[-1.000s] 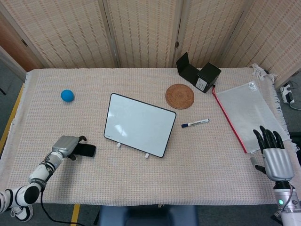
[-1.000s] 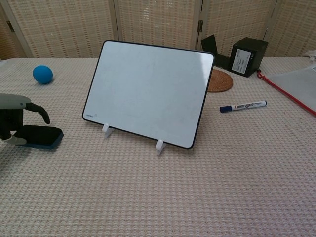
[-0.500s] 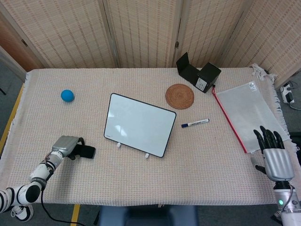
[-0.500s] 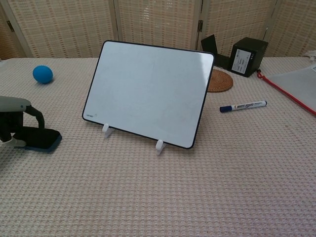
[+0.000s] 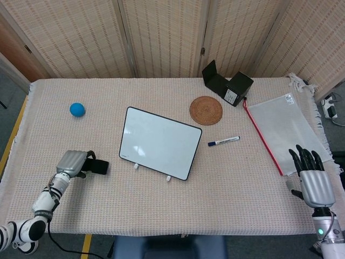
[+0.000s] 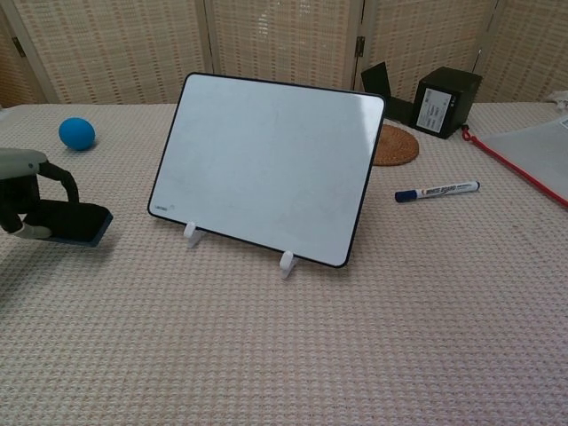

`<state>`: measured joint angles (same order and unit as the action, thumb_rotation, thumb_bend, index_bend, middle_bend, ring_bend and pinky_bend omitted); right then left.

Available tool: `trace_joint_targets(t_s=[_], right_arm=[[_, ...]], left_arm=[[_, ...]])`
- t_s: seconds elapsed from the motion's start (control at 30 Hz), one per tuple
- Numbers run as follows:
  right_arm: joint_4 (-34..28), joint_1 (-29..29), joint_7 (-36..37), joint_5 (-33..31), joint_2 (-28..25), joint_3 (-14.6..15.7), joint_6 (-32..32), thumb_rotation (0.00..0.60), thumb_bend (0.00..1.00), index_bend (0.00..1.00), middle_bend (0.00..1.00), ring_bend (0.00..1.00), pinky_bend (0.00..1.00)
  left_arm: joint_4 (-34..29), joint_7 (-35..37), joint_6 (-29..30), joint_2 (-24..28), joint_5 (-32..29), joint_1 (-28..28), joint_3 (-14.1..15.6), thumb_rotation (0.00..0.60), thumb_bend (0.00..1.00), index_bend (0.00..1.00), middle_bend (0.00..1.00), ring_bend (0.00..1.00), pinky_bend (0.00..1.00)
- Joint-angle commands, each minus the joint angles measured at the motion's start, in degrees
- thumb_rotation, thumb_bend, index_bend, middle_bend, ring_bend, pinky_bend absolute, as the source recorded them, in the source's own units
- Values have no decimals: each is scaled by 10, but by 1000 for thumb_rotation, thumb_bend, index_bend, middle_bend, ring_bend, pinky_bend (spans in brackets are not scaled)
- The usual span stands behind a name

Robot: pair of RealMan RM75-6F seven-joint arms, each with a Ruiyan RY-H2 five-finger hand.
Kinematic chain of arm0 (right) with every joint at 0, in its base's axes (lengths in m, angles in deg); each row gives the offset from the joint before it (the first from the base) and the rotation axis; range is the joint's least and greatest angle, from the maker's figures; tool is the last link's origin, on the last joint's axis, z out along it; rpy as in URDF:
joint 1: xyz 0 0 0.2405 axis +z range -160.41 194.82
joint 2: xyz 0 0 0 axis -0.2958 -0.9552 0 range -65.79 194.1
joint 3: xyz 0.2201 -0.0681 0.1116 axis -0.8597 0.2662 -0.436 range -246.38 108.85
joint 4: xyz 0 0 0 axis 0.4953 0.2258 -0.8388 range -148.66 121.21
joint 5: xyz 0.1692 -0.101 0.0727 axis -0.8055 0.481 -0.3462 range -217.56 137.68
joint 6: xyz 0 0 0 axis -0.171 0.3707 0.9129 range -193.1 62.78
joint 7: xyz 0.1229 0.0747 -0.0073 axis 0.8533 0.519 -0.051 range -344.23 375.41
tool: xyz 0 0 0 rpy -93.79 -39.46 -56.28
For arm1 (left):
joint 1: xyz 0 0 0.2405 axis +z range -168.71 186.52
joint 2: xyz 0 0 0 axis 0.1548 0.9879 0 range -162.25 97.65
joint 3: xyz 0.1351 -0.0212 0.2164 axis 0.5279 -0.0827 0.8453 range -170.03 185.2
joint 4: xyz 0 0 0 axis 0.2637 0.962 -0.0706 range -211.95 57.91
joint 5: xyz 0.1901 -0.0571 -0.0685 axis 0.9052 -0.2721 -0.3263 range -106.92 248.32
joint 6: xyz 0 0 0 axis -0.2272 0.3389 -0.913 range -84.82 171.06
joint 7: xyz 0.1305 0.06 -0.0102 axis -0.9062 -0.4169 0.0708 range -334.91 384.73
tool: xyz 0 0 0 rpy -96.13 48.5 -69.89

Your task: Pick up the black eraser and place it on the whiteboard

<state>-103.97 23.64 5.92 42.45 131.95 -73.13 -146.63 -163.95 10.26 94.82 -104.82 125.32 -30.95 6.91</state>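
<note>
The whiteboard stands tilted back on two small white feet near the middle of the table, its face blank. To the left of the whiteboard, near the table's front-left part, the left hand pinches the eraser between thumb and fingers. In the chest view the eraser appears raised a little off the cloth, a shadow beneath it, with a dark finger arched over its top and the thumb at its near end. The eraser is apart from the whiteboard, with bare cloth between them.

Further left of the whiteboard and toward the back lies a blue ball, well apart from the left hand. Just behind the whiteboard's right corner sits a round woven coaster, and behind that a black box with an open black flap beside it. To the right of the whiteboard, near its upper right corner, lies a marker with a blue cap. Further right is a clear mesh pouch with a red zip edge, reaching the table's right side.

The right hand is at the front-right corner, far to the right of the whiteboard, its fingers spread and straight, holding nothing, fingertips over the pouch's near edge.
</note>
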Motion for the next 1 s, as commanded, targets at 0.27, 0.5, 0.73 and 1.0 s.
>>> trace_joint_targets(t_s=[0.27, 0.5, 0.73, 1.0], right_arm=[[-15, -7, 11, 34, -9, 15, -17, 600, 312, 0, 0, 0, 0], [-27, -14, 31, 68, -20, 30, -33, 600, 312, 0, 0, 0, 0], [-33, -21, 47, 99, -32, 47, -43, 600, 312, 0, 0, 0, 0], [-38, -30, 60, 118, -41, 55, -60, 600, 313, 0, 0, 0, 0]], left_arm=[[-85, 5, 195, -42, 150, 81, -17, 600, 378, 666, 1000, 981, 1000], [-124, -58, 236, -97, 201, 83, -26, 600, 378, 677, 1000, 982, 1000], [-129, -184, 250, -167, 198, 64, -55, 600, 416, 679, 1000, 984, 1000], [-35, -250, 291, -294, 214, 42, -97, 600, 421, 691, 1000, 991, 1000]])
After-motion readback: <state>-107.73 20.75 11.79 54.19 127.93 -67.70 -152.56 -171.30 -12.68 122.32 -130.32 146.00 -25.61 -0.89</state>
